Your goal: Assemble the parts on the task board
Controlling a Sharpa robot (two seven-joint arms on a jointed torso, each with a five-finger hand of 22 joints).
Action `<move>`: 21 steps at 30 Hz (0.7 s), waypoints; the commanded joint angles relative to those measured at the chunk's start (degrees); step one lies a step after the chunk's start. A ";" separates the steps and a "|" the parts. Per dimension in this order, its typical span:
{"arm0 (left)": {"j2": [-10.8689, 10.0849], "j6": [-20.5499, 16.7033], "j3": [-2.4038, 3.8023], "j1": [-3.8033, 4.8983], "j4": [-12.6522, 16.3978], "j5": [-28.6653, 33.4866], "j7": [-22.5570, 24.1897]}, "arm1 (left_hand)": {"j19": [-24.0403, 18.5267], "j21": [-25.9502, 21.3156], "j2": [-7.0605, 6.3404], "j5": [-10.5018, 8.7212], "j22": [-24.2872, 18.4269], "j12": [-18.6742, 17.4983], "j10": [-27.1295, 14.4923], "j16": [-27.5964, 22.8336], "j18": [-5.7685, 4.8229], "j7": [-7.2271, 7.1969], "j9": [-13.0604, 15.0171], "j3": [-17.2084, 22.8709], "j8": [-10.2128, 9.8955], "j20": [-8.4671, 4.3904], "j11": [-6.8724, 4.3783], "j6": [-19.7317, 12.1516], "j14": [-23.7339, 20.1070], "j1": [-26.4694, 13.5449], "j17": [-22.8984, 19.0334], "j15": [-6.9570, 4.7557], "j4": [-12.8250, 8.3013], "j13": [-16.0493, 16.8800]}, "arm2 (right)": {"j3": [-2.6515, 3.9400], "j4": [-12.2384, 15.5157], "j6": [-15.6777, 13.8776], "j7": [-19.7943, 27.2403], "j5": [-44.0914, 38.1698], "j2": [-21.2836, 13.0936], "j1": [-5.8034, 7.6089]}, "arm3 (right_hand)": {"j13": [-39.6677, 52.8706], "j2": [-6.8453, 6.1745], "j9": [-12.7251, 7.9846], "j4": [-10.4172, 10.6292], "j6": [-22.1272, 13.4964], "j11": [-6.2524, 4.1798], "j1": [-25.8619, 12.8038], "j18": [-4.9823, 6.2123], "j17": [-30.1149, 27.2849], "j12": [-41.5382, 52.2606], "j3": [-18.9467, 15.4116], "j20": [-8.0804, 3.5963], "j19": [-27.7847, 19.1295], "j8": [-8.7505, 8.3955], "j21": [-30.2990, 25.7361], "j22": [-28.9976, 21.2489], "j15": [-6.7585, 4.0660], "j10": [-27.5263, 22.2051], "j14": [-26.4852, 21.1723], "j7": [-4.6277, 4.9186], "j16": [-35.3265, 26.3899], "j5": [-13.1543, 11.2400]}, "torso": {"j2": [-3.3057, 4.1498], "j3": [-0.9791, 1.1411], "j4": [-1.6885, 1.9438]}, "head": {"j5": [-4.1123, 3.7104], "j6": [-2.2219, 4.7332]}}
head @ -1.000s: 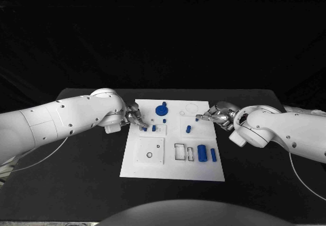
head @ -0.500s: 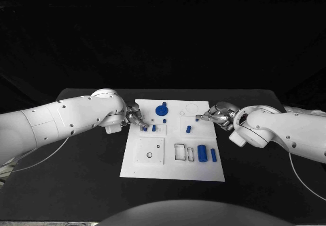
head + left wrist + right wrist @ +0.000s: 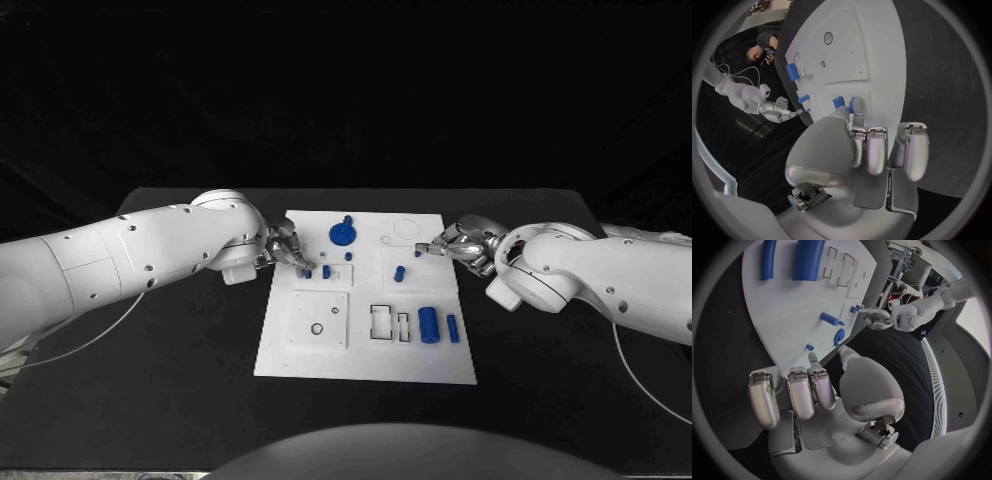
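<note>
Two robot hands at the board (image 3: 366, 350): left robot hand (image 3: 293, 256) pinches a blue peg (image 3: 307, 272) at its left edge, seating next; right robot hand (image 3: 450, 246) empty, fingers loosely apart, beside a small part (image 3: 420, 253).

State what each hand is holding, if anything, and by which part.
The left hand pinches a small blue part by its end, on the task board. The right hand seems to hold nothing; a fingertip sits beside a small blue piece.

whether the left hand (image 3: 289, 252) fingers (image 3: 857, 120) grip the small blue part (image 3: 856, 104) is unclear.
</note>
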 commanded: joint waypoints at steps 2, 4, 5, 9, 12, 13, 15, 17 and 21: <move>-0.12 -0.34 0.02 0.00 0.30 0.12 1.70 | 6.03 0.14 0.94 0.16 15.09 -0.23 6.36 0.15 -0.43 -0.38 0.01 0.27 0.19 0.39 -0.21 0.11 6.07 1.28 15.06 0.42 0.01 8.10 | -0.01 0.00 0.59 0.27 -0.39 0.05 -0.03 | 15.06 0.55 0.09 0.01 -0.32 0.44 0.15 -0.82 15.07 0.38 -0.31 0.37 6.10 0.27 0.26 15.08 0.39 5.95 5.87 0.79 0.36 0.27 | -0.04 -0.01 0.00 | -0.01 -0.14; -0.19 -0.40 0.02 0.00 0.36 0.15 1.83 | 6.03 0.14 0.90 0.15 15.09 -0.23 6.36 0.15 -0.43 -0.37 0.03 0.36 0.24 0.39 -0.20 0.15 6.07 1.27 15.06 0.42 0.02 8.10 | -0.01 -0.02 0.60 0.27 -0.39 0.05 -0.03 | 15.06 0.55 0.09 0.01 -0.32 0.44 0.15 -0.82 15.07 0.38 -0.31 0.37 6.10 0.27 0.26 15.08 0.39 5.95 5.87 0.79 0.36 0.27 | -0.04 -0.02 0.00 | 0.00 -0.12; -0.22 -0.53 0.02 0.00 0.39 0.16 1.94 | 6.03 0.14 0.90 0.15 15.09 -0.23 6.36 0.15 -0.43 -0.37 0.03 0.36 0.24 0.39 -0.20 0.15 6.07 1.27 15.06 0.42 0.02 8.10 | -0.01 -0.03 0.60 0.27 -0.39 0.04 -0.03 | 15.06 0.55 0.09 0.01 -0.32 0.44 0.15 -0.82 15.07 0.38 -0.31 0.37 6.10 0.27 0.26 15.08 0.39 5.95 5.87 0.79 0.36 0.27 | -0.03 -0.02 0.01 | 0.00 -0.12; -0.29 -0.96 0.02 0.00 0.44 0.19 2.19 | 6.03 0.14 0.90 0.15 15.09 -0.23 6.36 0.15 -0.43 -0.37 0.03 0.36 0.24 0.39 -0.20 0.15 6.07 1.27 15.06 0.42 0.02 8.10 | -0.01 -0.06 0.60 0.26 -0.39 0.03 -0.03 | 15.06 0.55 0.09 0.01 -0.32 0.44 0.15 -0.82 15.07 0.38 -0.31 0.37 6.10 0.27 0.26 15.08 0.39 5.95 5.87 0.79 0.36 0.27 | -0.01 -0.01 0.02 | 0.02 -0.09; -0.30 -1.05 0.02 0.00 0.42 0.20 2.29 | 6.03 0.14 0.88 0.15 15.09 -0.23 6.36 0.15 -0.43 -0.37 0.05 0.46 0.27 0.39 -0.20 0.18 6.07 1.28 15.06 0.42 0.02 8.10 | -0.01 -0.10 0.59 0.27 -0.39 0.06 -0.03 | 15.06 0.55 0.09 0.01 -0.32 0.44 0.15 -0.82 15.07 0.38 -0.31 0.37 6.10 0.27 0.26 15.08 0.39 5.95 5.87 0.79 0.36 0.27 | -0.03 -0.01 -0.02 | 0.03 -0.14; -0.31 -1.05 0.02 0.01 0.43 0.20 2.32 | 6.03 0.14 0.88 0.15 15.09 -0.23 6.36 0.15 -0.43 -0.37 0.05 0.46 0.27 0.39 -0.20 0.18 6.07 1.28 15.06 0.42 0.02 8.10 | -0.01 -0.11 0.59 0.27 -0.39 0.06 -0.03 | 15.06 0.55 0.09 0.01 -0.32 0.44 0.15 -0.82 15.07 0.38 -0.31 0.37 6.10 0.27 0.26 15.08 0.39 5.95 5.87 0.79 0.36 0.27 | -0.03 0.00 -0.03 | 0.02 -0.12; -0.31 -1.09 0.02 0.01 0.44 0.20 2.36 | 6.03 0.14 0.88 0.15 15.09 -0.23 6.36 0.15 -0.43 -0.37 0.05 0.46 0.27 0.39 -0.20 0.18 6.07 1.28 15.06 0.42 0.02 8.10 | -0.01 -0.12 0.59 0.27 -0.39 0.05 -0.03 | 15.06 0.55 0.09 0.01 -0.32 0.44 0.15 -0.82 15.07 0.38 -0.31 0.37 6.10 0.27 0.26 15.08 0.39 5.95 5.87 0.79 0.36 0.27 | 0.00 -0.01 -0.01 | 0.02 -0.11; -0.30 -1.17 0.02 0.01 0.43 0.21 2.39 | 6.03 0.14 0.88 0.15 15.09 -0.23 6.36 0.15 -0.43 -0.37 0.05 0.46 0.27 0.39 -0.20 0.18 6.07 1.28 15.06 0.42 0.02 8.10 | -0.01 -0.14 0.60 0.26 -0.39 0.04 -0.03 | 15.06 0.55 0.09 0.01 -0.32 0.44 0.15 -0.82 15.07 0.38 -0.31 0.37 6.10 0.27 0.26 15.08 0.39 5.95 5.87 0.79 0.36 0.27 | 0.00 -0.01 -0.01 | 0.03 -0.08; -0.25 -1.21 0.02 0.01 0.37 0.21 2.35 | 6.03 0.14 0.84 0.15 15.09 -0.23 6.36 0.15 -0.43 -0.37 0.07 0.60 0.30 0.39 -0.20 0.18 6.07 1.31 15.06 0.42 0.02 8.10 | -0.01 -0.15 0.61 0.25 -0.39 0.05 -0.03 | 15.06 0.55 0.09 0.01 -0.32 0.44 0.15 -0.82 15.07 0.38 -0.31 0.37 6.10 0.27 0.26 15.08 0.39 5.95 5.87 0.79 0.36 0.27 | -0.01 0.01 -0.03 | 0.06 -0.10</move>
